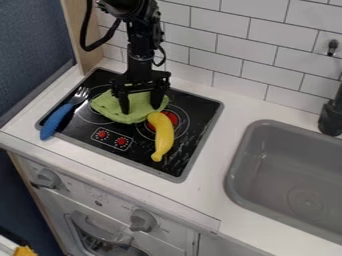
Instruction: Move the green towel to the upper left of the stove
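The black gripper (141,108) hangs over the upper middle of the stove, its two fingers apart and pointing down at the green towel. Spread loosely on the black stovetop (137,159), the green towel (121,116) lies beneath and around the fingertips. Part of the towel shows between the fingers, and its upper edge is partly hidden behind the gripper. Whether the fingertips touch the cloth, I cannot tell.
A yellow banana (163,135) lies against the towel's lower right. The blue-handled fork (57,119) rests across the stove's left edge. To the right is the grey sink (240,167) with a black faucet (332,116). White tiles (220,42) rise behind the stove.
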{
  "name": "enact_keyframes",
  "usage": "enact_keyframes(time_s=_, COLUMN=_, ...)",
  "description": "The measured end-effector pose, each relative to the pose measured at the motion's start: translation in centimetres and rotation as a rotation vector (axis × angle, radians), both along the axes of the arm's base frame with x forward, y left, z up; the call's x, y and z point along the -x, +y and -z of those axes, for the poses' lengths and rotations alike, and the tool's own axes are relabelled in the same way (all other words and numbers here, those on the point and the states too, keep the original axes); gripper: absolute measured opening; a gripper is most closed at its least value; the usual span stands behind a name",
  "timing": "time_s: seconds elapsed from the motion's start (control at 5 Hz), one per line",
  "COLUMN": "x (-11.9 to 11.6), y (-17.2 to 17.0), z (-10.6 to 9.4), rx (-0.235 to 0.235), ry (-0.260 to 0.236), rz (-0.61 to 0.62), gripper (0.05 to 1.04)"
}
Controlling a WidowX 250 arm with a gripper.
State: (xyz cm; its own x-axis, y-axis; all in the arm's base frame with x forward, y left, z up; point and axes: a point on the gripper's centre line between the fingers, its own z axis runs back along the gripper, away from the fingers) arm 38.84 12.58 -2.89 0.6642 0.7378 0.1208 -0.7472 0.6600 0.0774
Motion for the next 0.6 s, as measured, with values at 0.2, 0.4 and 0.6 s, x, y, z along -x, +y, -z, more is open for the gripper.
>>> enact_keyframes(time_s=0.2, x=-0.3, y=1.4, z=0.2, rx=0.017, ry=-0.009, rz=-0.051, gripper=1.000)
enact_keyframes(time_s=0.4, x=-0.9, y=2.9, z=0.3, rx=0.024, ry=-0.013, rz=-0.089, gripper=1.000)
enact_keyframes(time_s=0.6, x=-1.4, y=4.3, z=0.1, rx=0.020, ry=-0.015, rz=-0.120, gripper=0.999)
